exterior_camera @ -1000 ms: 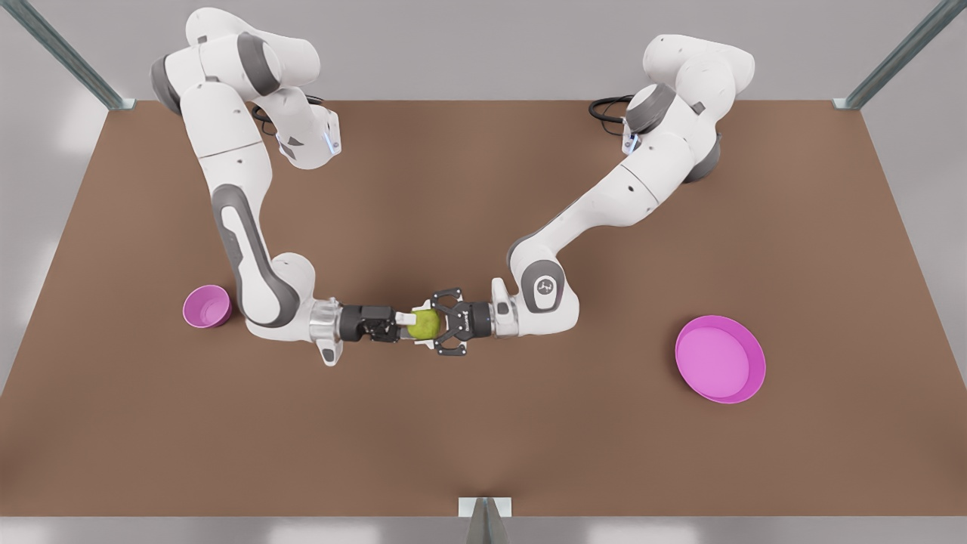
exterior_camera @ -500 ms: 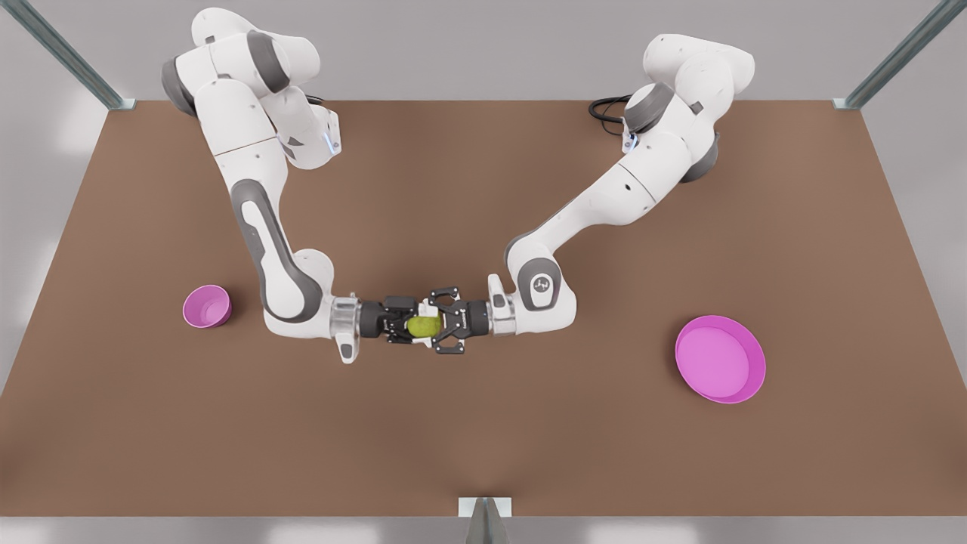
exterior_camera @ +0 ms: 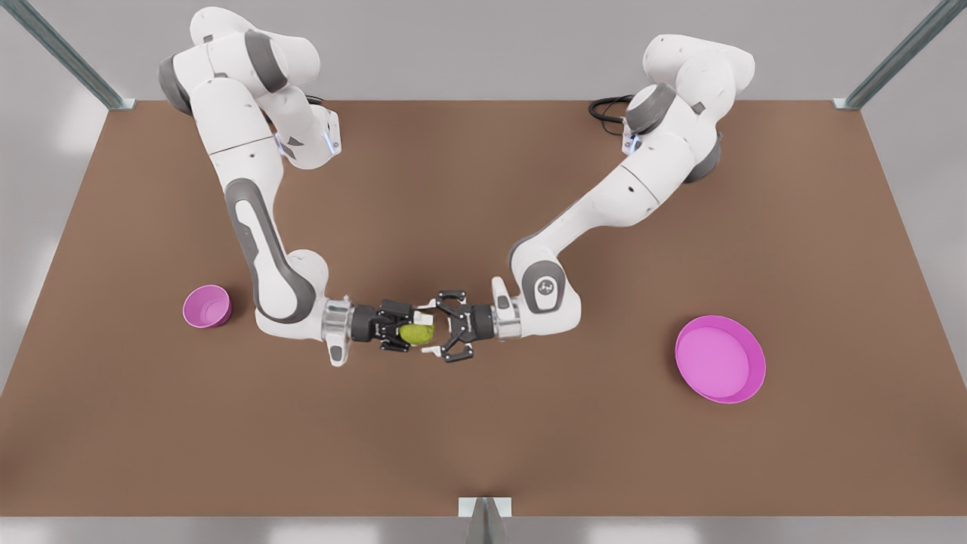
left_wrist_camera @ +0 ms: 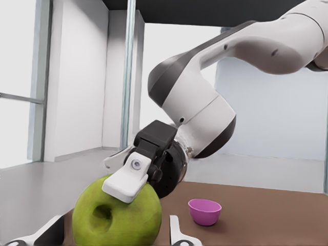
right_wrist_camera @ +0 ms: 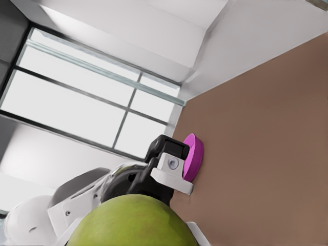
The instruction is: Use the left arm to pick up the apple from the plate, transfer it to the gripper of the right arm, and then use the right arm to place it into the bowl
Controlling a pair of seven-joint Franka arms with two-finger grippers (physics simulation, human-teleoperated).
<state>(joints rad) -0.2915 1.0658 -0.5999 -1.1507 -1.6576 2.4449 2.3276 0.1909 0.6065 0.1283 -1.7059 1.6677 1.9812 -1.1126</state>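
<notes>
Judging from the scene, the handover is almost complete: the plate (exterior_camera: 755, 378) is empty and the apple (exterior_camera: 417, 333) hangs in the air above the table (exterior_camera: 483, 438), between both arms. The right gripper (exterior_camera: 412, 332), on the front view's left, is clenched on the fruit; one of its white fingertips (left_wrist_camera: 128, 179) presses on the skin. The left gripper (exterior_camera: 432, 329) is released, its fingers spread beside the apple. What remains is carrying it to the bowl (exterior_camera: 206, 306). Compared with half a second ago, the left fingers have opened and the apple has shifted a little toward the bowl side
</notes>
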